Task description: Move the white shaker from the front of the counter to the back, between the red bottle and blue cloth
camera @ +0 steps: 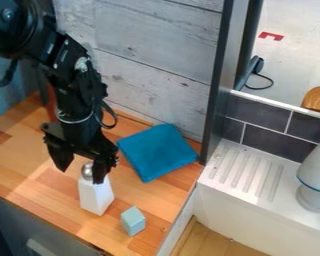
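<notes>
My gripper (80,177) hangs jaws apart by the silver-topped white shaker (96,196): seemingly the lining-up step, and grasping calls for centring

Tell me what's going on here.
A black robot arm has its open tool down at the silver top of a white container, which stands upright on the wooden counter. One finger is very close to the top; I can't tell if they touch. A pale blue block and a folded teal cloth lie nearby.
</notes>
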Controlling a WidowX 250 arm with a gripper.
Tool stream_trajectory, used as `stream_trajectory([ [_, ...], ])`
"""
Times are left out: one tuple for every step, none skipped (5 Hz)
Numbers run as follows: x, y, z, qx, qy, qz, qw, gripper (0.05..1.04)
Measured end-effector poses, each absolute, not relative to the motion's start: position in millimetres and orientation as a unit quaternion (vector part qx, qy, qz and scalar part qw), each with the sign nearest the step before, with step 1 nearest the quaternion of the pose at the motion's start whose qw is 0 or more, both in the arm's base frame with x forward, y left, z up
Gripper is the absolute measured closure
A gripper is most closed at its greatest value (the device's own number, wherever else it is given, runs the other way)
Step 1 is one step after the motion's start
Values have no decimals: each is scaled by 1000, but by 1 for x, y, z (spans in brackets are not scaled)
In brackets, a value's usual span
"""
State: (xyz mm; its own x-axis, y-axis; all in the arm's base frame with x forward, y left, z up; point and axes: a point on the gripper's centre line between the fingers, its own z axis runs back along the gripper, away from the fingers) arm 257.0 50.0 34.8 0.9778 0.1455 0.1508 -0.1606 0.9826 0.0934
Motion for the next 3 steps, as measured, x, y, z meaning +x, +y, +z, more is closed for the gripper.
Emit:
stream_trajectory([
  [257,48,32,29,-78,62,995,119],
  [257,47,30,-3,-88,41,995,366],
  [257,48,30,-20,-91,39,995,562],
])
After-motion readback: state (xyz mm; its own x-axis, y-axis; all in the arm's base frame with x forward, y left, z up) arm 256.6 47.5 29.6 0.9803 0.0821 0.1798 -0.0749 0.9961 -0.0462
